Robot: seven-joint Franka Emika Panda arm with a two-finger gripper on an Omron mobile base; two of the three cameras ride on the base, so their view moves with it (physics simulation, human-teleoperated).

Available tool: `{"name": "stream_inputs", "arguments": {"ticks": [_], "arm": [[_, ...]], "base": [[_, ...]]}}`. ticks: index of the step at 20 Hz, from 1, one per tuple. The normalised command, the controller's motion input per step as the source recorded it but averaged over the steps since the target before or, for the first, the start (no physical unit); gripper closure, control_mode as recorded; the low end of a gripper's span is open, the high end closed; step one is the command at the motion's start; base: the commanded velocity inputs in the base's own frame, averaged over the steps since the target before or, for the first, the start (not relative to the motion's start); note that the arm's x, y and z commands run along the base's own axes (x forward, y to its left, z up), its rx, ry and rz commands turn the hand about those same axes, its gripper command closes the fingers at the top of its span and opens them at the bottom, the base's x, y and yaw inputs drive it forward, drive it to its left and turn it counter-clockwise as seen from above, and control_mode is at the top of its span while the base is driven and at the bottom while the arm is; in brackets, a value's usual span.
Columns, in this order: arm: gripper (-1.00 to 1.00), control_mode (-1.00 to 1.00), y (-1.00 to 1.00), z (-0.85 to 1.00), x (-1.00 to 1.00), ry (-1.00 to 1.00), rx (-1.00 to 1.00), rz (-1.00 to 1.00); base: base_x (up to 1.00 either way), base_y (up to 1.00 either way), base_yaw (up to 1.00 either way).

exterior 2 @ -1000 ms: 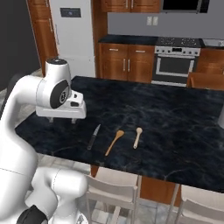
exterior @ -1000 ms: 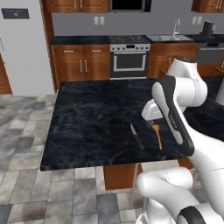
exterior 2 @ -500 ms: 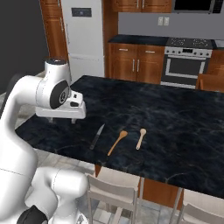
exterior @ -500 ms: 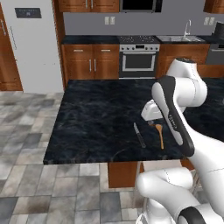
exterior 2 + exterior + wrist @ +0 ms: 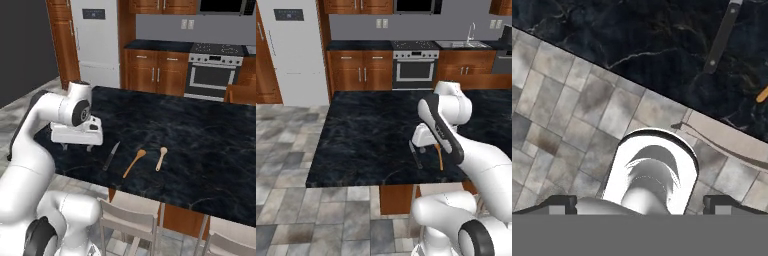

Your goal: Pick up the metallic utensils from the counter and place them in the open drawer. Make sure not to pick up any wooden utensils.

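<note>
On the black stone counter [image 5: 366, 130] [image 5: 200, 130] a slim grey table knife [image 5: 111, 156] [image 5: 415, 154] lies near the front edge. Its dark handle [image 5: 722, 37] sits at the upper right of the hand view. Two orange-tan wooden spoons, a longer one [image 5: 134, 163] and a shorter one [image 5: 161, 158], lie just right of the knife. One of the spoons [image 5: 441, 157] peeks out beside my arm. My gripper [image 5: 76, 147] [image 5: 423, 148] [image 5: 641, 205] hangs open and empty above the counter's front edge, left of the knife. The open drawer is partly in view beyond the island's far edge.
Pale stools [image 5: 130, 215] stand against the island's near side below the utensils. Grey floor tiles [image 5: 567, 110] spread beyond the counter edge. A stove [image 5: 415, 70], wall cabinets and a fridge [image 5: 293, 55] line the back wall.
The whole picture has slid right and the island has turned slightly in view, so the base has moved. The arm has shifted its pose, and the jaws stay open.
</note>
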Motion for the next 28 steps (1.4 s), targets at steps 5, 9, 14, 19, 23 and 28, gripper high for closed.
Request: {"name": "stream_inputs", "arguments": {"ticks": [5, 9, 14, 19, 23, 28], "arm": [[-1.00, -1.00, 0.00, -0.87, 0.66, 0.35, 0.00, 0.02], [-1.00, -1.00, -0.02, -0.44, 0.72, 0.20, 0.00, -0.01], [-1.00, -1.00, -0.03, -0.07, 0.60, 0.12, 0.00, -0.01], [-1.00, -1.00, -0.18, -0.03, 0.32, 0.02, 0.00, 0.00], [-1.00, -1.00, -0.15, -0.28, 0.23, 0.02, -0.01, 0.00], [-1.00, -1.00, -0.20, -0.33, 0.10, 0.00, -0.03, 0.00]], "base": [[0.00, 0.00, 0.00], [0.00, 0.00, 0.00], [0.00, 0.00, 0.00], [0.00, 0.00, 0.00], [0.00, 0.00, 0.00], [0.00, 0.00, 0.00]]}}
